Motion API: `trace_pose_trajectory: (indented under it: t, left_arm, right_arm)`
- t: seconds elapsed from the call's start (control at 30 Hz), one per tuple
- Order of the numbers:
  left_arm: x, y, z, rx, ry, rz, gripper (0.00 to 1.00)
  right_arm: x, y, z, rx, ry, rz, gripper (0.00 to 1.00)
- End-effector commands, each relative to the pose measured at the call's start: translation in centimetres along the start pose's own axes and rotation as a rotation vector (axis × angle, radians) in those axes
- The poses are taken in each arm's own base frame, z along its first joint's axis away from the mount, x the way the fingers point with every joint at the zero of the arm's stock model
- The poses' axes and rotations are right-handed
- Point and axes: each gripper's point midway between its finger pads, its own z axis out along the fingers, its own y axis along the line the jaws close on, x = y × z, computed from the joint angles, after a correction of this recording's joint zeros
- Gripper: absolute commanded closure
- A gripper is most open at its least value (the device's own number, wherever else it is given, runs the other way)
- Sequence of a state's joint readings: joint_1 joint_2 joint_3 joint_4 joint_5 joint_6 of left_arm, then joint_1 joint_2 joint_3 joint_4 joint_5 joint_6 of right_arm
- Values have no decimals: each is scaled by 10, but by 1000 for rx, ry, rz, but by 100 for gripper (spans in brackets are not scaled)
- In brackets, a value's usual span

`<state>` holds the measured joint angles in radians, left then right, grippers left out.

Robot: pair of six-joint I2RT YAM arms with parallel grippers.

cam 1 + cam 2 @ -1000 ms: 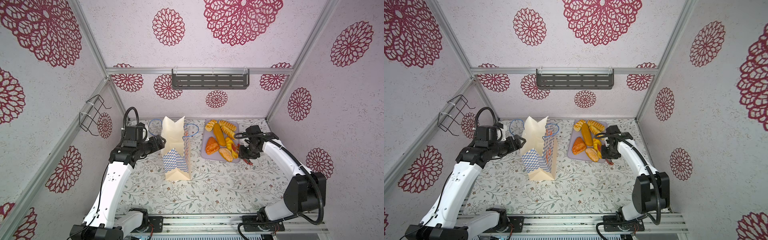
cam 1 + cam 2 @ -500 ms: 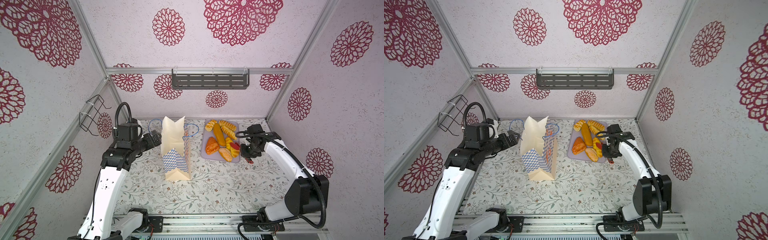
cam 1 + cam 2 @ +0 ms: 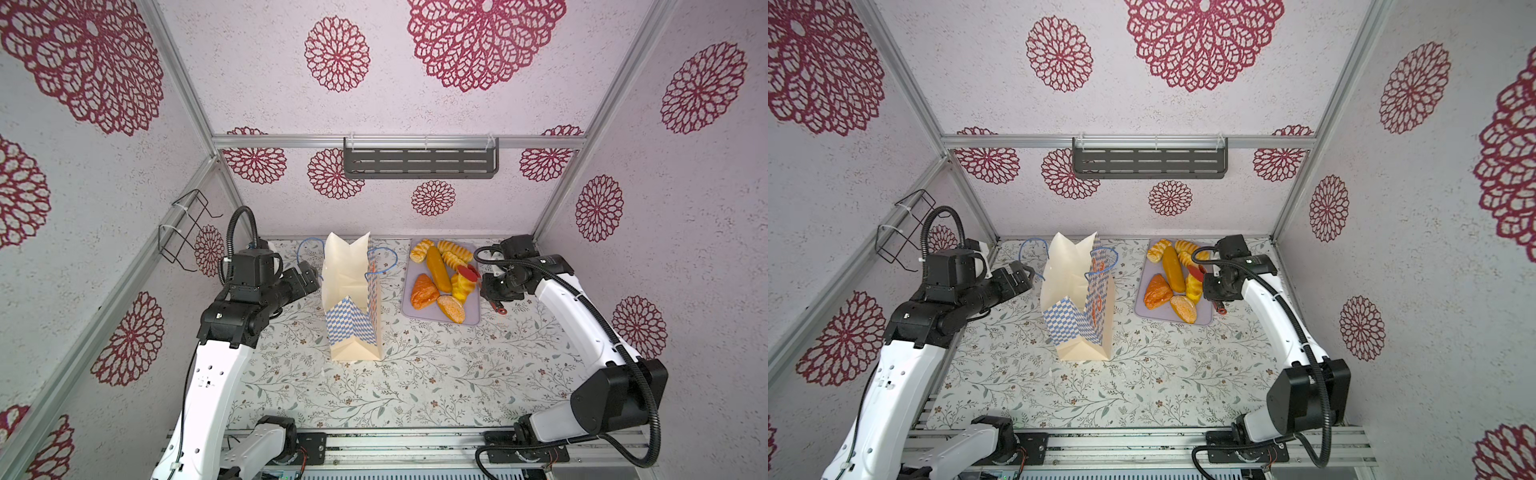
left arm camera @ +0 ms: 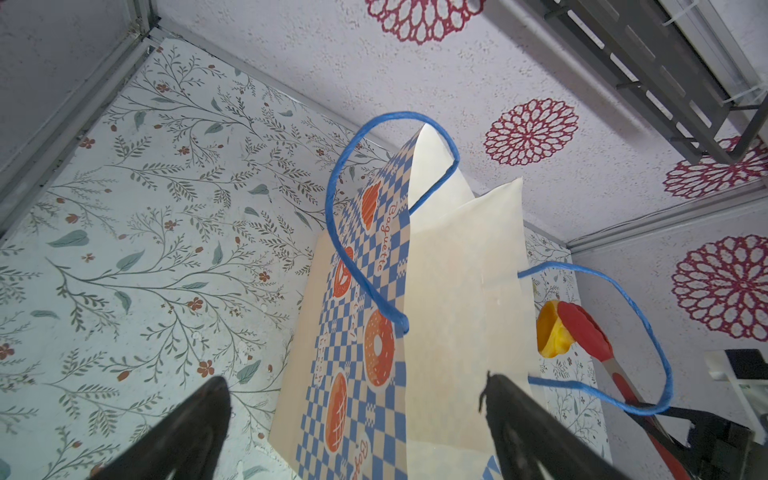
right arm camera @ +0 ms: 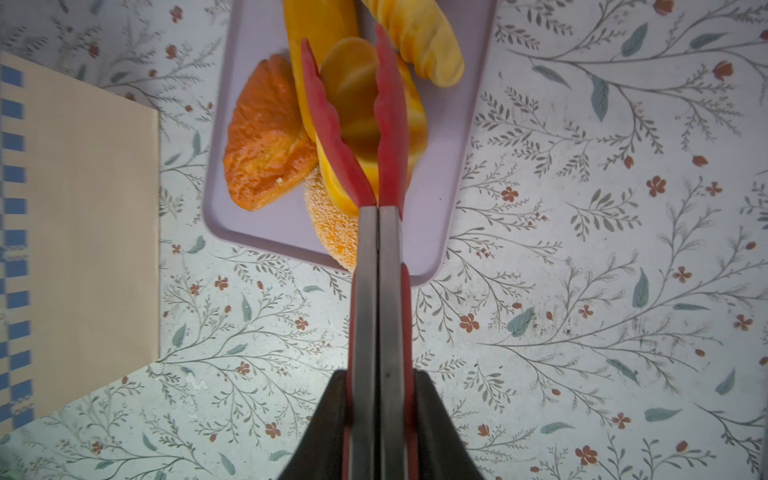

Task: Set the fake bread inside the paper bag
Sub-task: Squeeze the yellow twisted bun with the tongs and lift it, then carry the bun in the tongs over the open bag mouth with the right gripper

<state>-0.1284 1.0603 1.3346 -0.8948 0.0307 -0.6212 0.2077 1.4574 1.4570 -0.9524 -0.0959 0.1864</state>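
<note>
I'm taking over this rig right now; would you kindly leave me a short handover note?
Left gripper: open, empty, beside the upright paper bag.
Right gripper: shut on the red tongs, which pinch a yellow bread piece over the lilac tray.
Done: one piece gripped; none seen in the bag.
Left: bag it, then the other pastries on the tray.

Upright paper bag (image 3: 353,282) mid-table, crowded lilac tray (image 3: 473,312) beside it, bare strip between, wide bare tabletop (image 3: 436,374) in front.
</note>
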Motion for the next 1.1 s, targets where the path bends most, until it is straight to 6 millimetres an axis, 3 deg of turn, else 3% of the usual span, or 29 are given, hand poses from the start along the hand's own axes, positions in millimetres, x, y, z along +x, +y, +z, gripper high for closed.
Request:
trace_pose_trajectory:
  t: [0.0, 0.37, 0.57, 0.8, 1.07]
  left_arm:
    - [-15, -6, -11, 3, -72, -15, 2]
    - [-20, -11, -4, 8, -115, -52, 1]
    - [-19, -13, 1, 7, -112, -60, 1]
    - [-19, -10, 2, -6, -118, -63, 1]
    - [-17, -5, -1, -25, -126, -67, 1]
  right_arm:
    - [-27, 24, -46, -118, -143, 15, 83]
    - [-91, 81, -132, -410, -378, 27, 86]
    - [-112, 121, -172, -635, -450, 26, 89]
    - [-110, 178, -188, -838, -439, -16, 91]
    - [-87, 250, -176, -953, -349, -97, 91]
